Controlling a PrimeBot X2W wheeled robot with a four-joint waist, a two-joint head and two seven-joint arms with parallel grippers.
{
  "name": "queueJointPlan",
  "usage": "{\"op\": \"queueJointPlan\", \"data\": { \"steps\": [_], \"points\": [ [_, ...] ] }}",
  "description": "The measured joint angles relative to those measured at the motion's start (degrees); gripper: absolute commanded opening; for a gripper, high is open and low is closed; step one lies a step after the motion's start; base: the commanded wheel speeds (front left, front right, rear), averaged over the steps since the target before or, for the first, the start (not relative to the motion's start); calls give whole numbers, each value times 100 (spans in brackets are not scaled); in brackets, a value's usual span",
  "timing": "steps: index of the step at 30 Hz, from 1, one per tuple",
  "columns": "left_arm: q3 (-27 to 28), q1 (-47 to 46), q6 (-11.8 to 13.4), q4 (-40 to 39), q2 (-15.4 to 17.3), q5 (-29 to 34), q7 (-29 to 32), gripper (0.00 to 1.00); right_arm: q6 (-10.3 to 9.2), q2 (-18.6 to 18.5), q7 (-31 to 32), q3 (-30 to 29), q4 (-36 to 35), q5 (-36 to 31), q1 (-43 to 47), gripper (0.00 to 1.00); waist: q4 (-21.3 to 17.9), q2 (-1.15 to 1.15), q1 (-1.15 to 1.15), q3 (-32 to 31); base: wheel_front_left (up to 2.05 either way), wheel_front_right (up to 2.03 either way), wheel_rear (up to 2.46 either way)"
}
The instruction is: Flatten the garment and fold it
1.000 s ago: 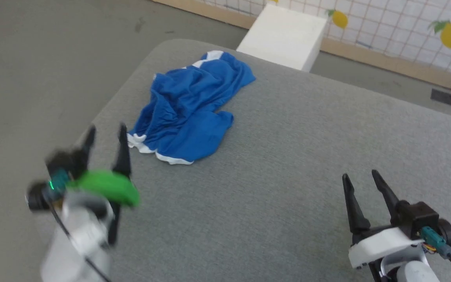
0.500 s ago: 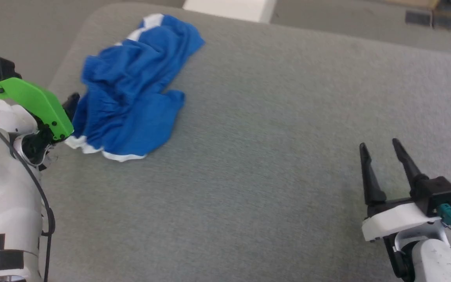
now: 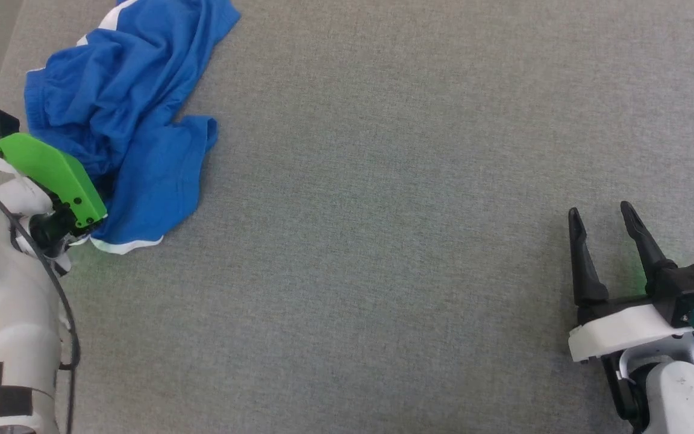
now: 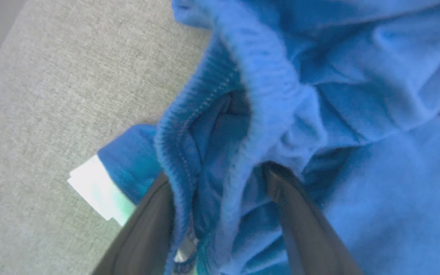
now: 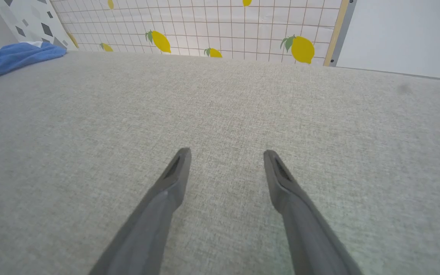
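Left gripper (image 4: 217, 172) has its fingers spread wide, tips sunk in the bunched-up blue garment (image 4: 365, 126). Ribbed waistband (image 4: 266, 84) loops right btwn them. White trim bit (image 4: 97, 189) pokes out on the left, lying on the grey fabric surface (image 4: 44, 95).

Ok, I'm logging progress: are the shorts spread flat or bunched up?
Bunched up: the shorts lie crumpled in deep folds on the grey surface, waistband gaping at the open left gripper.

The right gripper (image 3: 600, 210) sits low on the robot's right side, fingers parted, pointing forward, holding nothing. The left gripper (image 4: 217, 172) reaches forward with fingers spread. Its tips are partly covered, so contact appears unconfirmed.
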Motion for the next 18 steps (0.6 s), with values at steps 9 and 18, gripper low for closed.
{"op": "queueJointPlan", "data": {
  "steps": [9, 18],
  "points": [
    [-46, -8, -293, -99, -231, -177, -877, 0, 0, -1, -9, 82, 154, 21, -1, 100, 98, 0, 0, -259, 0, 0, 0],
    [-109, -560, -425, -910, -125, -297, -1671, 0, 0, -1, -198, 193, 557, 316, 5, 100, 0, 0, 0, -766, 0, 0, 0]
  ]
}}
